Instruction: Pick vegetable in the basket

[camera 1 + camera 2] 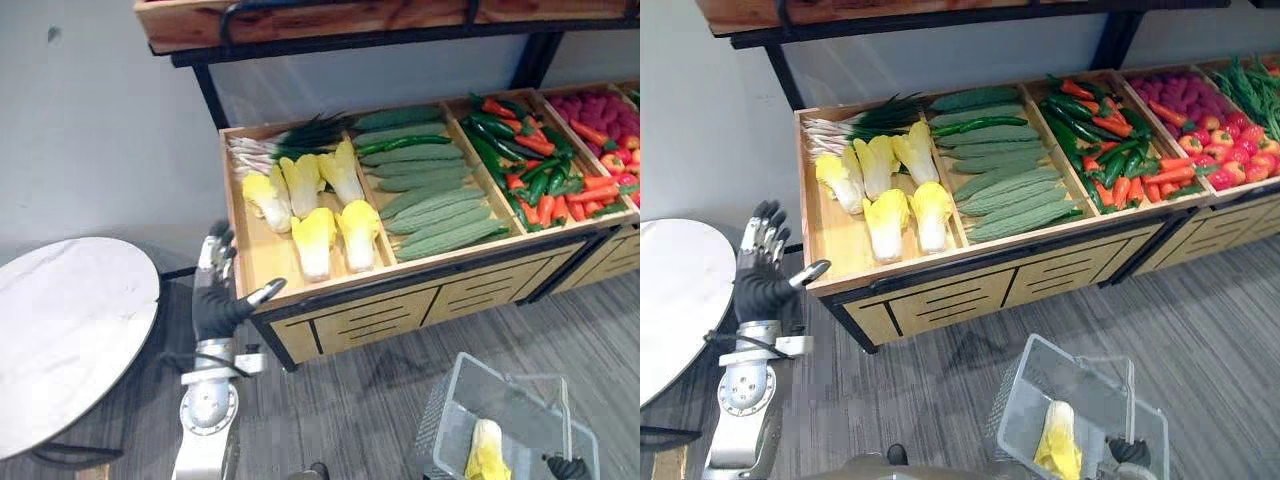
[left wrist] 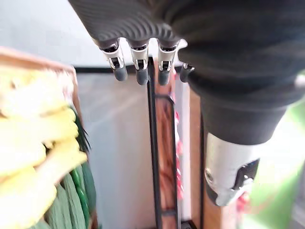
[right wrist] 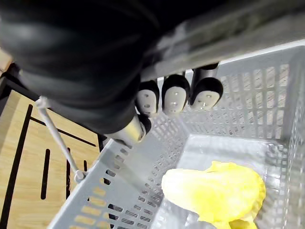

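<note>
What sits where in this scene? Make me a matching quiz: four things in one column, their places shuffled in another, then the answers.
Things:
1. left hand
2. right hand
3. lone yellow cabbage
4. green gourds

Places:
A. lying in the grey basket
B. second compartment from the left of the stand
C. raised by the stand's left front corner
D. curled round the basket's handle

Pairs: 1-C, 2-D, 3-A, 4-B

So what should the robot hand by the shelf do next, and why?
Probably reach the left robot hand forward over the crate edge to the nearest yellow cabbage: it is open and empty beside the crate, while the right robot hand holds the basket with one cabbage inside.
</note>
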Robot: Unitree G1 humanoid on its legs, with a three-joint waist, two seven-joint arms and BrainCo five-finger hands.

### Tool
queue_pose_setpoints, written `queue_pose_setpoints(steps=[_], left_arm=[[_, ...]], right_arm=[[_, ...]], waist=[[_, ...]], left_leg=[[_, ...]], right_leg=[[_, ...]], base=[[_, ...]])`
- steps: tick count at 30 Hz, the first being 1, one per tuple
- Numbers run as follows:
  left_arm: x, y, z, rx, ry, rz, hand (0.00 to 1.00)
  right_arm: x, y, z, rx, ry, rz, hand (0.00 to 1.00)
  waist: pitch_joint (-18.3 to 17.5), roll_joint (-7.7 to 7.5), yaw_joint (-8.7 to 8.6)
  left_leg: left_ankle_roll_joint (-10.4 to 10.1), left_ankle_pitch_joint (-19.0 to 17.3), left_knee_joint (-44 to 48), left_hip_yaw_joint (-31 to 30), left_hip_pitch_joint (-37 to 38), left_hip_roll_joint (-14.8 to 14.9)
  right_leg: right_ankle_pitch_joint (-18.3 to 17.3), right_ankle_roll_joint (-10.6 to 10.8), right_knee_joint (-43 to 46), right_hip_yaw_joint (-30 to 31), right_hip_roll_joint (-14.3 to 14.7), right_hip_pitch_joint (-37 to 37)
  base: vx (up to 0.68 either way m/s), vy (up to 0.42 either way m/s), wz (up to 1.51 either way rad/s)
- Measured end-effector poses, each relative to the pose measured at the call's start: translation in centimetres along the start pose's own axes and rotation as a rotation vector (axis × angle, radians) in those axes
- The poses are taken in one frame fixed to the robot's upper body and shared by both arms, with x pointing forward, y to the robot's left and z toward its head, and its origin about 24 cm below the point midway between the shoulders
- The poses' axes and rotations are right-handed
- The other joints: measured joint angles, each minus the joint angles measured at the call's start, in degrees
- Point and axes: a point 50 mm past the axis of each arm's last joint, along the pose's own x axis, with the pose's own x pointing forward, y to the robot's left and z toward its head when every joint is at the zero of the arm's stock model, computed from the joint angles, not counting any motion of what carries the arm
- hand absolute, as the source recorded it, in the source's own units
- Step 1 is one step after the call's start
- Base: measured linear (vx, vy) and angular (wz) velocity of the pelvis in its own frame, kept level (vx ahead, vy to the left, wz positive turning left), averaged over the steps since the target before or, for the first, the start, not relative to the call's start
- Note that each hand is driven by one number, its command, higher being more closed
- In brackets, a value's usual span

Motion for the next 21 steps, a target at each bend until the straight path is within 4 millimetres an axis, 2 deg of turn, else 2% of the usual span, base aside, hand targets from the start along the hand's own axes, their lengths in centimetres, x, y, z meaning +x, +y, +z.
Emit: queue_pose_setpoints(steps=[5,10,12,14,15,18,19,20,21], left_arm=[[-1.4,3.3,-3.0,0.136,0.163,0.205,0.00],[-4.4,7.8,-7.2,0.302,0.417,0.453,0.00],[-7.4,10.3,-9.9,0.355,0.598,0.581,0.00],[-9.2,11.3,-11.2,0.374,0.701,0.630,0.00],[-11.7,12.1,-12.7,0.389,0.835,0.677,0.00],[-15.3,12.4,-14.5,0.405,1.014,0.699,0.00],[-17.7,12.2,-15.4,0.429,1.134,0.689,0.00],[-18.1,12.2,-15.6,0.440,1.153,0.680,0.00],[-19.5,12.0,-16.0,0.465,1.222,0.660,0.00]], right_arm=[[-0.5,0.9,-1.1,-0.002,0.025,0.015,1.00],[-1.2,1.3,-2.6,-0.028,0.060,0.011,1.00],[-1.3,1.5,-2.6,-0.032,0.056,0.017,1.00],[-1.3,1.7,-2.5,-0.038,0.050,0.023,1.00],[-1.3,2.1,-2.3,-0.053,0.042,0.039,1.00],[-1.4,2.8,-2.3,-0.053,0.039,0.056,1.00],[-1.5,3.1,-2.5,-0.065,0.043,0.066,1.00],[-1.5,3.2,-2.5,-0.067,0.042,0.067,1.00],[-1.5,3.3,-2.5,-0.070,0.040,0.067,1.00]], waist=[[-1.42,-1.79,0.30],[-2.87,-2.10,0.16],[-3.21,-1.90,0.02],[-3.78,-1.86,-0.13],[-4.19,-1.76,-0.44],[-4.21,-1.68,-0.60],[-4.28,-1.60,-0.63],[-4.29,-1.58,-0.64],[-4.34,-1.50,-0.71]], left_leg=[[-0.48,1.00,-2.70,0.07,0.77,0.03],[-0.69,2.76,-4.99,-1.87,1.58,0.00],[-0.82,3.49,-6.57,-2.22,2.98,-0.06],[-0.80,3.53,-6.82,-2.31,3.00,-0.07],[-0.73,3.59,-7.52,-2.65,3.05,-0.14],[-0.81,3.64,-7.80,-3.06,3.02,-0.09],[-1.03,3.78,-8.55,-3.18,3.17,-0.12],[-1.07,3.81,-8.58,-3.20,3.16,-0.12],[-1.38,4.04,-8.58,-3.30,3.24,-0.15]], right_leg=[[-0.48,-0.11,-0.10,-0.17,-0.02,0.08],[-1.27,-0.22,0.24,-2.72,0.07,1.12],[-1.61,-0.51,0.04,-3.43,0.17,2.13],[-1.90,-0.51,-0.21,-3.61,0.20,2.22],[-1.90,-0.52,-0.84,-3.96,0.28,2.34],[-1.90,-0.51,-1.54,-4.47,0.45,2.68],[-1.90,-0.51,-2.07,-4.67,0.60,2.86],[-1.90,-0.51,-2.18,-4.69,0.62,2.87],[-1.88,-0.52,-2.55,-4.76,0.71,2.87]], base=[[-0.08,-0.037,0.01],[-0.02,-0.033,0.21],[0.00,-0.029,0.08],[-0.02,-0.019,0.06],[0.00,-0.017,0.09],[0.01,-0.026,0.08],[0.02,-0.022,0.04],[0.05,-0.031,0.03],[0.08,-0.018,0.04]])
